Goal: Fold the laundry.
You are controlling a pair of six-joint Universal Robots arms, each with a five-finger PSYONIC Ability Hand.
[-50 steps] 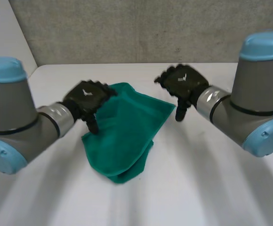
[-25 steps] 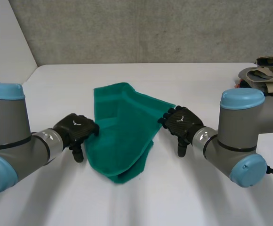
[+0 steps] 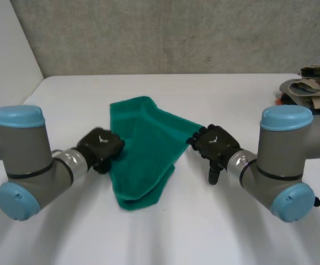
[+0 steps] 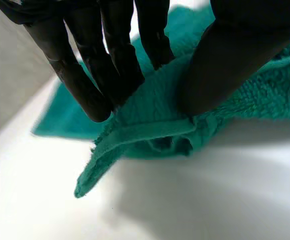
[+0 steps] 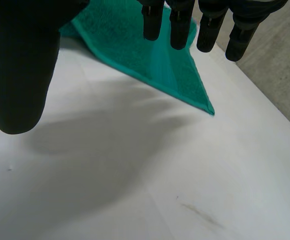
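Since half a second ago the left hand (image 3: 102, 147) has been sliding inward along the desk (image 3: 165, 237), bunching the left edge of the green towel (image 3: 143, 146) toward its middle, so the towel is now lying narrower and its near end is sitting further left. The right hand (image 3: 215, 143) is staying almost where it was, at the towel's right corner.

In the left wrist view the fingers (image 4: 92, 75) and the thumb (image 4: 225, 65) are clamping a doubled fold of the towel's edge (image 4: 150, 125) between them. In the right wrist view the fingers (image 5: 177, 25) are hanging straight and apart from the thumb (image 5: 20, 65), gripping nothing, with their tips over the towel (image 5: 150, 55) near its corner; whether they are touching the cloth is hard to tell.

From the head view the left hand's fingers are hiding under its own back. A pile of beige clothes (image 3: 313, 88) is lying at the desk's far right, cut off at the edge.
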